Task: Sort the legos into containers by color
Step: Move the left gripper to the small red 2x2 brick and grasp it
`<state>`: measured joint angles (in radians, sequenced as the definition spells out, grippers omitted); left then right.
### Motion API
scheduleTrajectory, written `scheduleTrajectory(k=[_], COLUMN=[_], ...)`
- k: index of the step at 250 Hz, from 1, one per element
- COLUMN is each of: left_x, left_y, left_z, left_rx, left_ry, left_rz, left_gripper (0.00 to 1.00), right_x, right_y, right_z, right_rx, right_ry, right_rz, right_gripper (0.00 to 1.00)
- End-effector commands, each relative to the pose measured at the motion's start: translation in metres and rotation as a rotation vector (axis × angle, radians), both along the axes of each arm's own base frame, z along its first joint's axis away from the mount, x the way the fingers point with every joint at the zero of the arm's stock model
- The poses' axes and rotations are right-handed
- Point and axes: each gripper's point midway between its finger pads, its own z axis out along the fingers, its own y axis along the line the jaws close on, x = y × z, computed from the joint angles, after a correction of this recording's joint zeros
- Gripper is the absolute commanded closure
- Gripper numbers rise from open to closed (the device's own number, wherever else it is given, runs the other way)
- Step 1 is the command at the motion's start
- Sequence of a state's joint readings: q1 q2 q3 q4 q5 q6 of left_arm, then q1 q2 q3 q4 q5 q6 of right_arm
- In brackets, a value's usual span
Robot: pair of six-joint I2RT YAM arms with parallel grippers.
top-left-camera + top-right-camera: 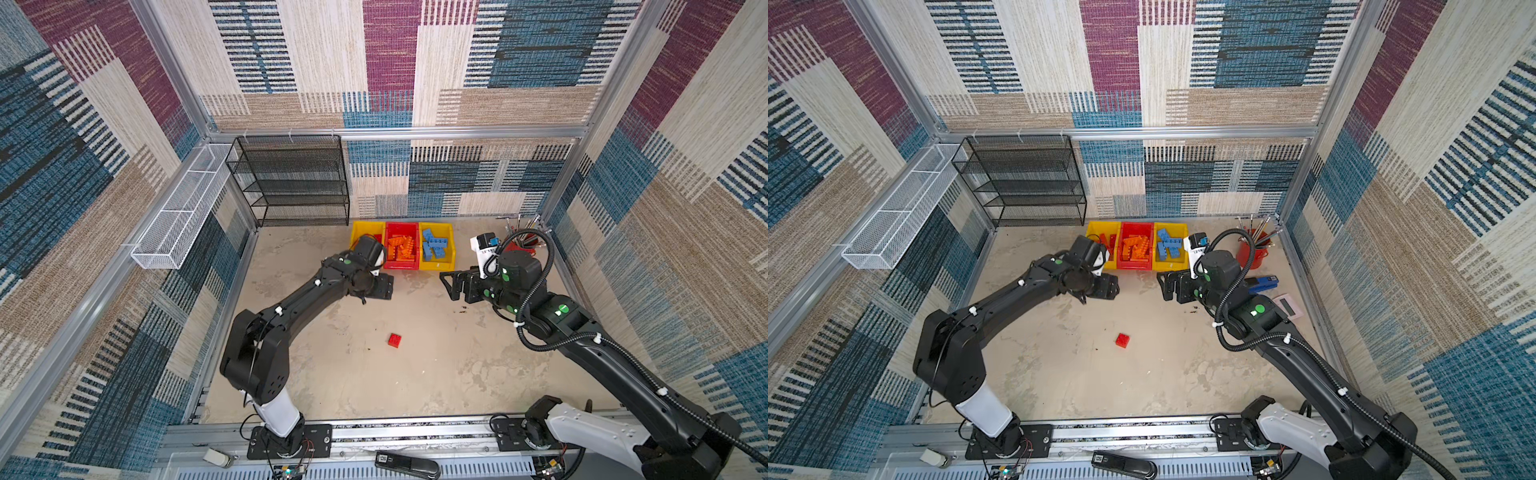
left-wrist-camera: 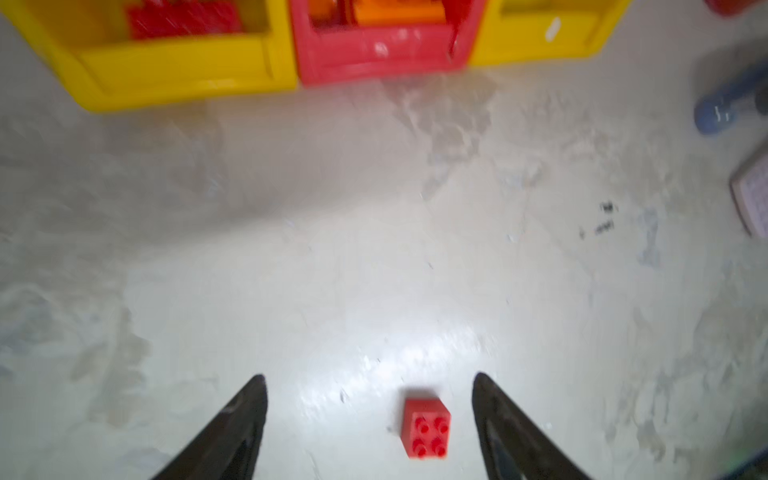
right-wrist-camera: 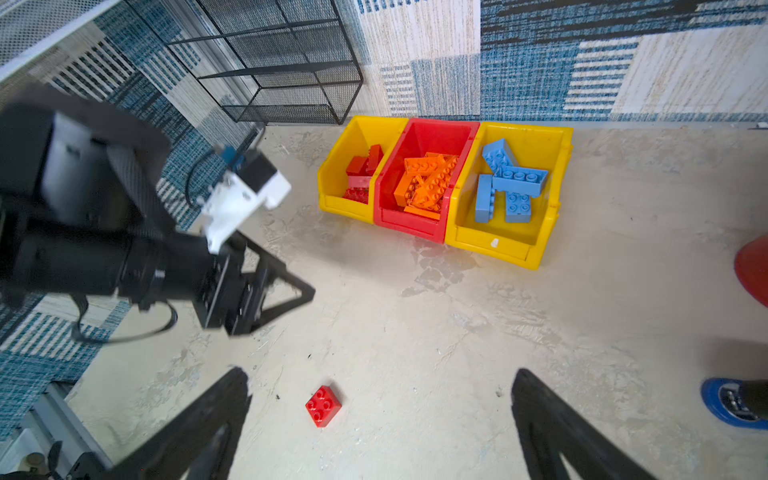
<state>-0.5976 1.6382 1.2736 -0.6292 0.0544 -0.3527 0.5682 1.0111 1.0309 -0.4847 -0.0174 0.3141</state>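
As left fingers [image 2: 241,415] and right fingers [image 3: 552,428] stand apart, empty, square the left pair across the red brick [image 2: 426,428].

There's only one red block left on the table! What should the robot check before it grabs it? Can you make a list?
1. The red brick sits alone on the table, studs up, nothing touching it: ok.
2. The left gripper is open and empty: ok.
3. The right gripper is open and empty: ok.
4. The left yellow bin, holding the red bricks, has room: ok.
5. The orange bricks are in the red bin and the blue bricks in the right yellow bin: ok.
6. A gripper is lined up over the red brick: not ok, both are near the bins.
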Motion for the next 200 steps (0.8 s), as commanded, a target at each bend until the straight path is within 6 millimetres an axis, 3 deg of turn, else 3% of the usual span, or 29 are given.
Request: scheduleTrajectory(k=[1,30,67,109,200], left_x=[-0.029,-0.061,-0.079,-0.079,-0.073], left_y=[-0.01,-0.017,-0.03,-0.046,-0.037], left_z=[-0.011,-0.032,-0.056,-0.071,-0.091], left_rx=[-0.016,-0.027,0.019,0.078,0.194], left_ry=[-0.028,-0.014,0.01,0.015,0.025], left_rz=[0.011,-0.01,-0.06,-0.096,-0.092], left_gripper=[0.21,0.21,0.21,0.22,0.3], right_x=[-0.014,-0.03,-0.044,-0.049,-0.045], right_y=[-0.01,-0.016,-0.02,-0.024,-0.024], right_z=[-0.003,-0.01,-0.015,-0.012,-0.019], right_rx=[0.033,0.056,0.093,0.107,0.083], right_ry=[0.02,0.045,0.059,0.054,0.067], right_rz=[-0.022,-0.021,-0.014,-0.019,-0.029], right_gripper=[0.01,0.01,0.01,0.01,0.01])
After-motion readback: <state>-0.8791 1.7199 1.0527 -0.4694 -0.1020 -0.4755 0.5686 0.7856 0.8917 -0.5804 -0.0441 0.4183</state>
